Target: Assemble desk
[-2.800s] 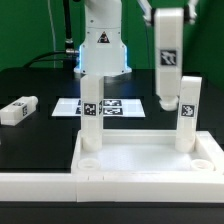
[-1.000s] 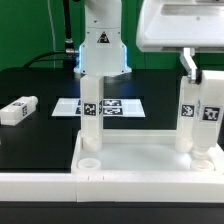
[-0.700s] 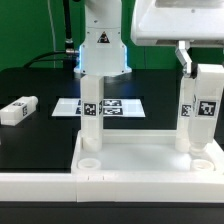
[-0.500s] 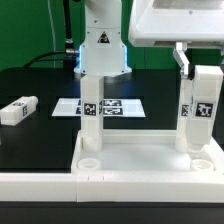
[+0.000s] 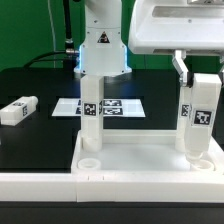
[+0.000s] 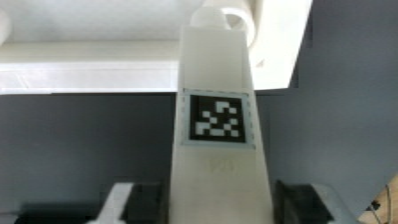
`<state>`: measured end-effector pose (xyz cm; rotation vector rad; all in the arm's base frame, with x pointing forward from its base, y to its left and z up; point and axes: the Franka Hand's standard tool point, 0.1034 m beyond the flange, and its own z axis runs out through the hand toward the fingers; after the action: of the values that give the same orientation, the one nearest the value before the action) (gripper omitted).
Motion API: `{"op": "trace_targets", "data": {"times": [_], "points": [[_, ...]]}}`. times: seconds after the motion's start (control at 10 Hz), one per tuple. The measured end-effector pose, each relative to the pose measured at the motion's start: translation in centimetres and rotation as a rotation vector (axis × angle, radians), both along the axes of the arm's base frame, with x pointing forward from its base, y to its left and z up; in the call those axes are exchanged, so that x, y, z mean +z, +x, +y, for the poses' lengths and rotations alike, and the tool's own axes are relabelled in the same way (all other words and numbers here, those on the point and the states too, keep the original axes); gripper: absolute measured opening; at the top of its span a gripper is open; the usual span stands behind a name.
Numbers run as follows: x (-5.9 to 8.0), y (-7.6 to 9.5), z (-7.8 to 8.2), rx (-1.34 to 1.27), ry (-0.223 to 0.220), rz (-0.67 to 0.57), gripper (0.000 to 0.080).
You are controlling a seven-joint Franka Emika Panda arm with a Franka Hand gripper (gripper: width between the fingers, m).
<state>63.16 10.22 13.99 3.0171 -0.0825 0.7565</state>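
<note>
The desk slab (image 5: 140, 158) lies at the front, rim up, with round corner sockets. Two white tagged legs stand upright in its far corners, one on the exterior view's left (image 5: 91, 120) and one on the right (image 5: 185, 125). My gripper (image 5: 198, 78) is shut on a third leg (image 5: 204, 125) and holds it upright by its upper end. The leg's lower end is at the near right corner socket; I cannot tell if it is seated. In the wrist view the held leg (image 6: 217, 120) fills the middle between my fingers (image 6: 134, 205). A fourth leg (image 5: 18, 110) lies loose on the table at the left.
The marker board (image 5: 112, 105) lies flat behind the slab. The robot base (image 5: 100, 50) stands at the back. The near left socket (image 5: 88, 160) is open. A long white rail (image 5: 40, 185) runs along the front edge.
My gripper has come down with the leg and shifted right. The leg's lower end has dropped to the near right corner socket. The other legs have not moved.
</note>
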Motion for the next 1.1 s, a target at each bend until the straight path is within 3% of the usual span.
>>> {"op": "trace_targets", "data": {"times": [0.5,1.1], "points": [[-0.1,1.0,0.5,0.005,-0.004,-0.013,0.0288],[-1.1,0.7,1.1,0.019,-0.013,0.000,0.0288]]}}
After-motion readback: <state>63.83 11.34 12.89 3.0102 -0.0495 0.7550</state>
